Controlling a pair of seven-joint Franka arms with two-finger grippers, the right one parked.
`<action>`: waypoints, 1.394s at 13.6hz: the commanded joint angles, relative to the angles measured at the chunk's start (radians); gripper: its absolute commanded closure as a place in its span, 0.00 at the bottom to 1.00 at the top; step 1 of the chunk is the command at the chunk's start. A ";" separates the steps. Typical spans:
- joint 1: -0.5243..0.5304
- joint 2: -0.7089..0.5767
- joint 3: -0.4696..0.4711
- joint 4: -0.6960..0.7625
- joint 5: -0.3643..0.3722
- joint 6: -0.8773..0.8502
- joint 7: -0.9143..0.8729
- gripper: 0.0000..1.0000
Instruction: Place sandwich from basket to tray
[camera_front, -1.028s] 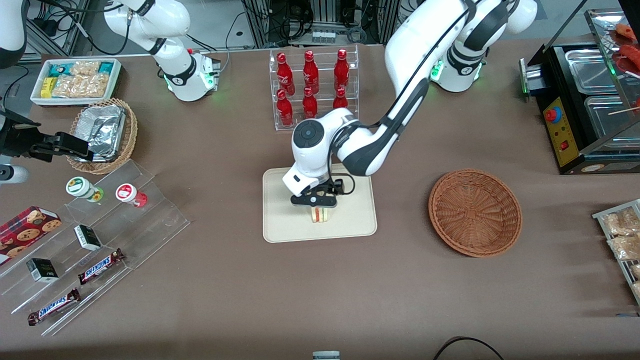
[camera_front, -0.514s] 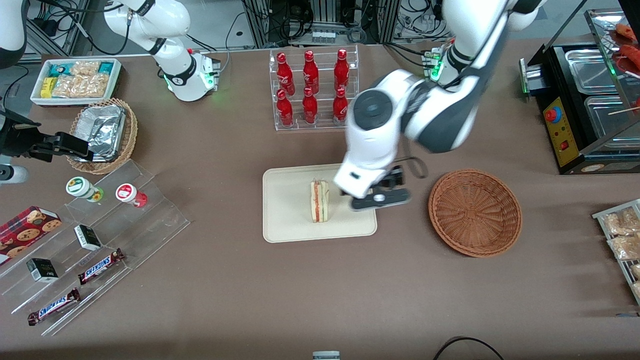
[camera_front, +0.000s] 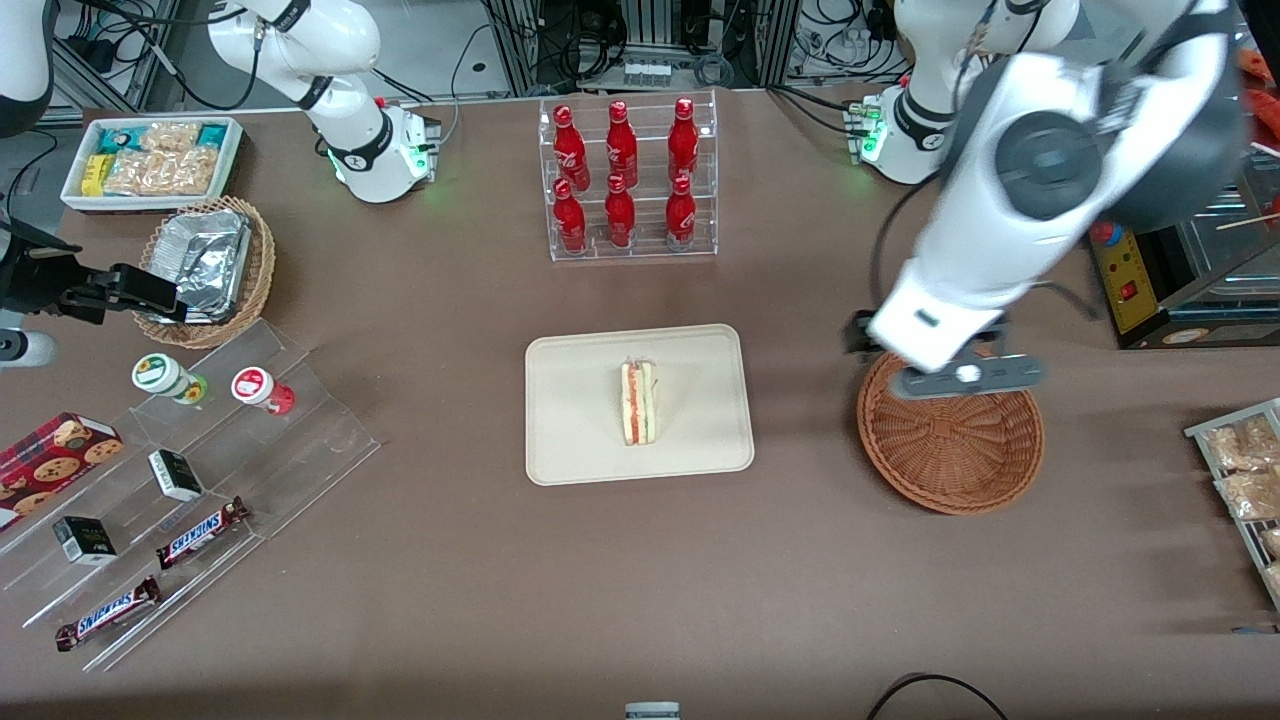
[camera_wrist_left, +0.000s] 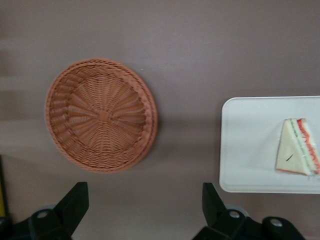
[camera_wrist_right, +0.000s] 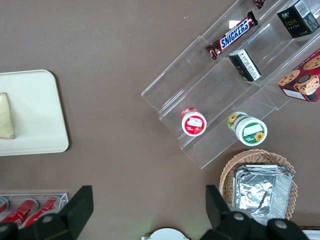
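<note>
Cream tray (camera_front: 580, 450) on the tabletop (camera_front: 480, 580) carries the sandwich (camera_front: 639, 403), standing on edge near its middle. Above the wicker basket's (camera_front: 950, 450) rim hangs the claw (camera_front: 966, 376), open and empty; any retreat should rise clear of both.

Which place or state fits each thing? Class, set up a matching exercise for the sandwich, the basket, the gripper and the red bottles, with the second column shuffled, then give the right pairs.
Column one:
1. sandwich
2. basket
3. gripper
4. red bottles

Column two:
A. open, above the basket's rim
B. in a clear rack, farther from the front camera than the tray
C. lying on the tray
D. holds nothing, toward the working arm's end of the table

Pairs: 1-C, 2-D, 3-A, 4-B
</note>
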 joint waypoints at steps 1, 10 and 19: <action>0.081 -0.145 -0.011 -0.128 -0.046 0.004 0.124 0.00; 0.144 -0.295 0.100 -0.197 -0.109 -0.071 0.367 0.00; 0.161 -0.216 0.097 -0.164 -0.068 0.015 0.377 0.00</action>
